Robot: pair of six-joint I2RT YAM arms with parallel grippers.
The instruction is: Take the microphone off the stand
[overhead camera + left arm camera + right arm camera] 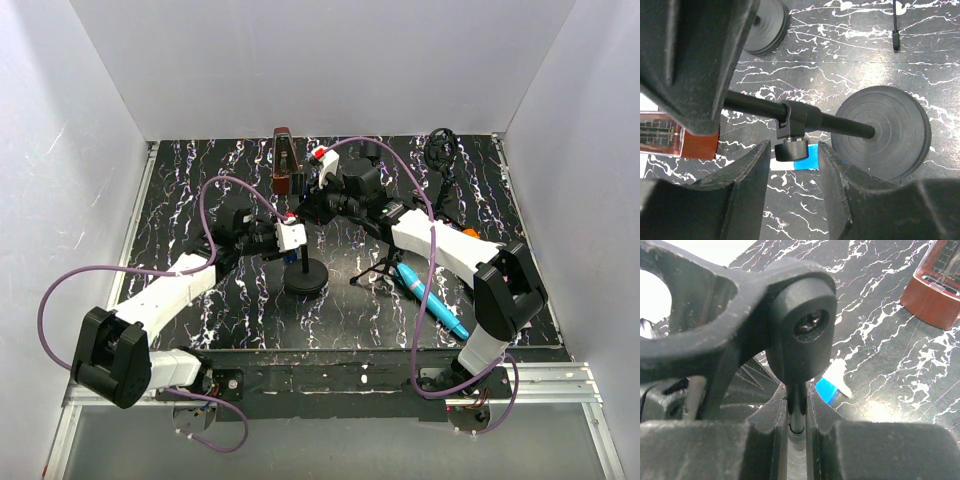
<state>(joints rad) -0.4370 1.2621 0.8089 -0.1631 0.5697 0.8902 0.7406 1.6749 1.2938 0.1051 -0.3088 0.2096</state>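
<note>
One stand (840, 123), left claw (794, 150), right claw (797, 412)

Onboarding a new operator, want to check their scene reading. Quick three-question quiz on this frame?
1. True or false: the right jaws are shut on a thin rod.
2. What sits between the open left jaws? A) the clamp knob on the stand pole B) a cup C) a sponge
3. Fill in: the blue cylinder lies on the ___ arm's side.
Key: 1 true; 2 A; 3 right.
</note>
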